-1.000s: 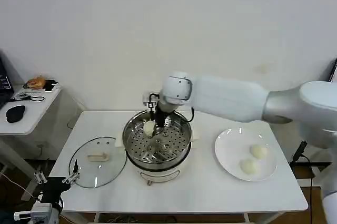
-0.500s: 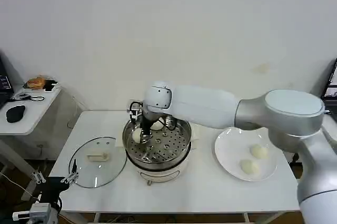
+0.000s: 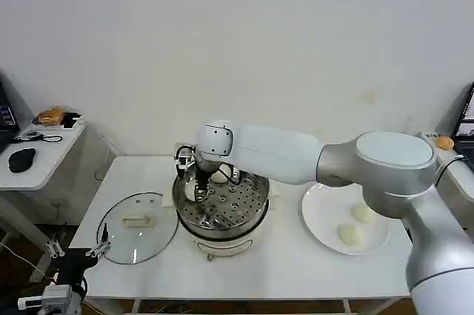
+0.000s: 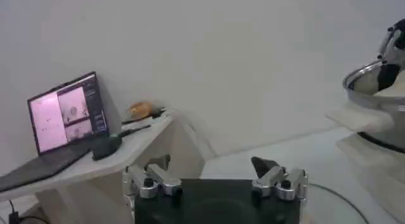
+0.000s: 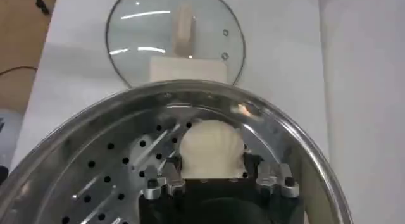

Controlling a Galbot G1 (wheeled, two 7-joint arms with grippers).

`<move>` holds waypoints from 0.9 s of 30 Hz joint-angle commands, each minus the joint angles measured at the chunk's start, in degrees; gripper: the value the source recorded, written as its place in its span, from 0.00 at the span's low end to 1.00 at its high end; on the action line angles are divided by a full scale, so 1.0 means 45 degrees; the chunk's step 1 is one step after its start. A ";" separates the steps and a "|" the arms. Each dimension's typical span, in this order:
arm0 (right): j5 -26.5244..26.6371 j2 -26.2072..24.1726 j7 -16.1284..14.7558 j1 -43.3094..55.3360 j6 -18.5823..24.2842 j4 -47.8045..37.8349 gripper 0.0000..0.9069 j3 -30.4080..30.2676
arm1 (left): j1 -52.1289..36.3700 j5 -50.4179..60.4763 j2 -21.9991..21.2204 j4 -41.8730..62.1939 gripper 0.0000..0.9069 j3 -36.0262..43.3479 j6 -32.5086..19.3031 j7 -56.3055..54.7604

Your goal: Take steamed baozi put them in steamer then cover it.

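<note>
1. Step in hand: placing. The right gripper (image 5: 213, 181) is down inside the steamer (image 3: 255, 196), its jaws open around a released baozi (image 5: 212, 148) at the tray's left side.
2. Second baozi (image 3: 221, 176): already on the perforated tray, near the far rim.
3. Remaining baozi (image 3: 364, 213) and (image 3: 349, 235): on the white plate (image 3: 318, 207), right of the steamer.
4. Appearance: buns round, smooth, cream-white; the just-released one faintly ridged.
5. Next move, judged: lift clear, fetch from the plate.
6. Cover (image 3: 137, 227): flat on the table, left of the steamer.
7. Left gripper (image 4: 215, 181): parked low, jaws wide apart, empty.
</note>
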 commanded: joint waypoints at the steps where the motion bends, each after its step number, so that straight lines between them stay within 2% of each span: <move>1: 0.0210 -0.0301 -0.0039 0.0343 -0.0058 0.0499 1.00 0.0061 | 0.0036 0.0000 -0.0003 -0.0034 1.00 0.0001 0.0004 0.0000; 2: 0.0222 -0.0333 -0.0040 0.0437 -0.0060 0.0578 1.00 0.0059 | 0.0036 0.0002 -0.0005 -0.0038 1.00 0.0006 0.0005 -0.0002; 9: 0.0151 -0.2584 -0.0564 0.2060 0.0270 0.2712 1.00 -0.0319 | 0.0010 -0.0002 0.0020 -0.0164 1.00 0.0101 0.0062 0.0005; 11: -0.0078 -0.3509 -0.0866 0.2576 0.0488 0.3509 1.00 -0.0505 | 0.0009 -0.0008 0.0049 -0.0186 1.00 0.0128 0.0084 0.0010; 12: -0.0388 -0.4300 -0.1228 0.2913 0.0685 0.3986 1.00 -0.0634 | 0.0026 -0.0033 0.0102 -0.0182 1.00 0.0154 0.0094 0.0021; 14: -0.0532 -0.4937 -0.1471 0.3269 0.0897 0.4445 1.00 -0.0718 | 0.0041 -0.0053 0.0208 -0.0128 1.00 0.0224 0.0097 0.0023; 16: -0.0739 -0.6658 -0.1981 0.3992 0.1271 0.5310 1.00 -0.0837 | 0.0042 -0.0045 0.0305 -0.0092 1.00 0.0296 0.0099 0.0030; 20: -0.1560 -0.8527 -0.2694 0.4809 0.2041 0.6475 1.00 -0.1294 | -0.0012 -0.0027 0.0372 -0.0077 1.00 0.0422 0.0109 0.0036; 23: -0.2956 -1.0207 -0.3395 0.4912 0.2837 0.7071 1.00 -0.1681 | -0.0072 0.0007 0.0357 -0.0048 1.00 0.0632 0.0117 0.0049; 25: -0.3380 -1.0818 -0.3571 0.4776 0.3043 0.7266 1.00 -0.1744 | -0.0085 0.0056 0.0330 -0.0046 1.00 0.0754 0.0120 0.0050; 26: -0.3807 -1.1655 -0.3604 0.4485 0.3194 0.7445 1.00 -0.1726 | -0.0092 0.0097 0.0312 -0.0046 1.00 0.0836 0.0121 0.0040; 27: -0.4126 -1.2011 -0.3614 0.4247 0.3363 0.7544 1.00 -0.1678 | -0.0097 0.0137 0.0290 -0.0046 1.00 0.0886 0.0125 0.0037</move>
